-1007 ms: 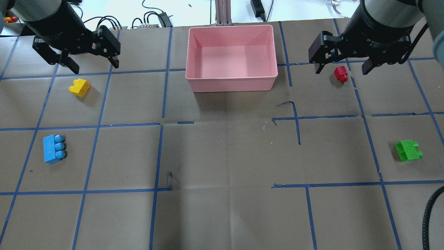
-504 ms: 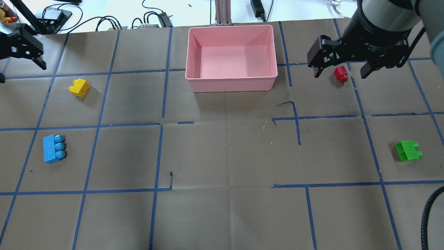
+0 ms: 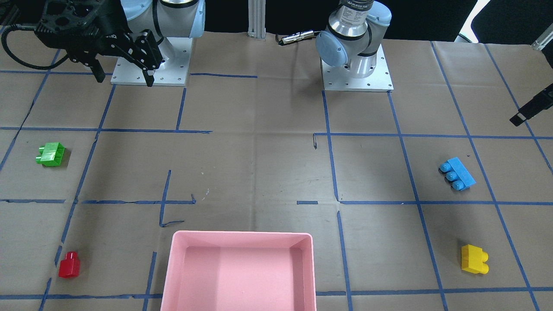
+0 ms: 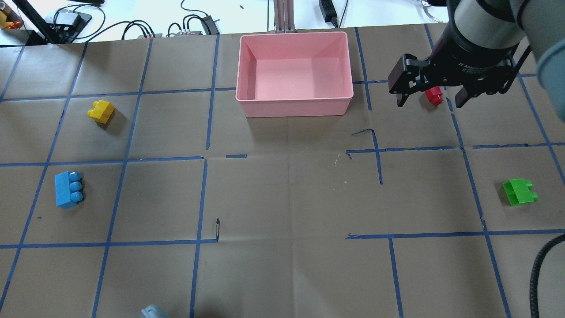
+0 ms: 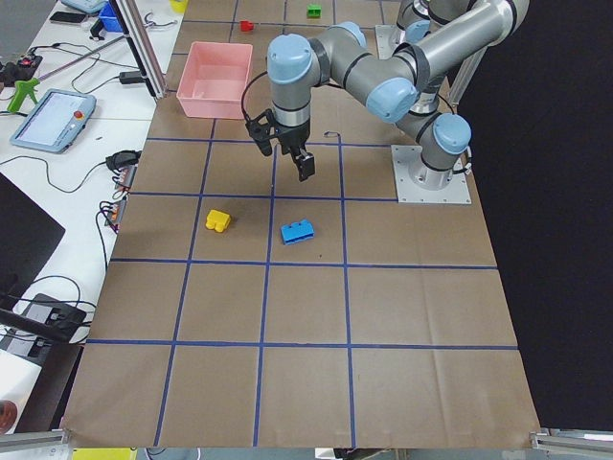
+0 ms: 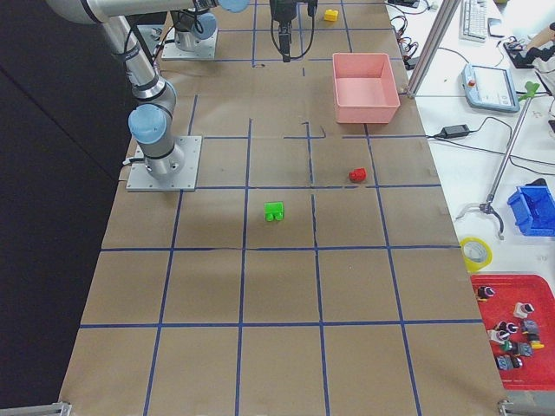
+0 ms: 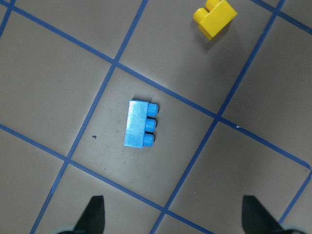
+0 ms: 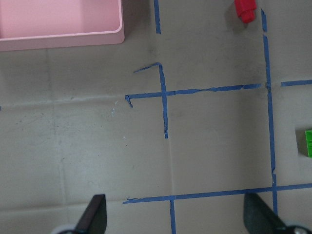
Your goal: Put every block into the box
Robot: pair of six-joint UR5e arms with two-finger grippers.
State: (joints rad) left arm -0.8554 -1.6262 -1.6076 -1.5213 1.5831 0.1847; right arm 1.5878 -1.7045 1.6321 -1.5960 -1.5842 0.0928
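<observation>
The pink box (image 4: 293,107) stands empty at the table's far middle. All blocks lie on the paper outside it: yellow (image 4: 101,111) and blue (image 4: 68,190) on the left, red (image 4: 435,95) and green (image 4: 520,191) on the right. My right gripper (image 4: 429,100) is open, high up, and overlaps the red block from above. In the right wrist view the red block (image 8: 244,9) is at the top edge. My left gripper (image 7: 175,217) is open and high above the blue block (image 7: 140,124). It is out of the overhead view.
Cables and devices (image 4: 194,22) lie beyond the far table edge, beside a metal post (image 4: 282,15). The arm bases (image 3: 356,65) stand at the robot side. Blue tape lines cross the brown paper. A grey arm part (image 4: 154,311) shows at the overhead view's bottom edge.
My left gripper has swung left and out of the overhead view. My right gripper has shifted slightly nearer and now covers part of the red block. No block has moved.
</observation>
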